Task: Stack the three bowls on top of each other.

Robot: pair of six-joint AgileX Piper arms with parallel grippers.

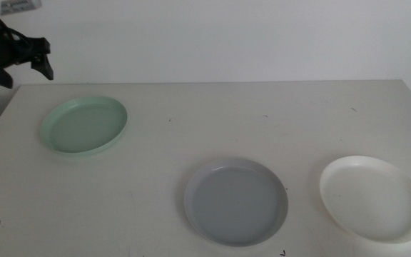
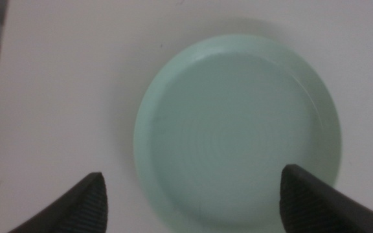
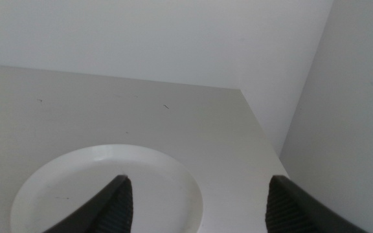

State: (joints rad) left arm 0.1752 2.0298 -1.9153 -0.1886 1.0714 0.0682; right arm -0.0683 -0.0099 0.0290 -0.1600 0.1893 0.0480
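A pale matte table (image 1: 191, 135) stands against a plain white wall (image 1: 227, 36). The shallow round pale grey-blue plastic bowl (image 1: 236, 201) lies near its front edge. Well to that bowl's left and farther back lies the mint green plastic bowl (image 1: 85, 126); just to its right lies the white plastic bowl (image 1: 374, 198). All sit apart. The left gripper (image 2: 193, 194) hangs wide open above the mint bowl. Only the right wrist view shows the right gripper (image 3: 196, 197), half open over the white bowl.

White table (image 1: 212, 121) bearing three separate bowls (image 1: 236, 201).
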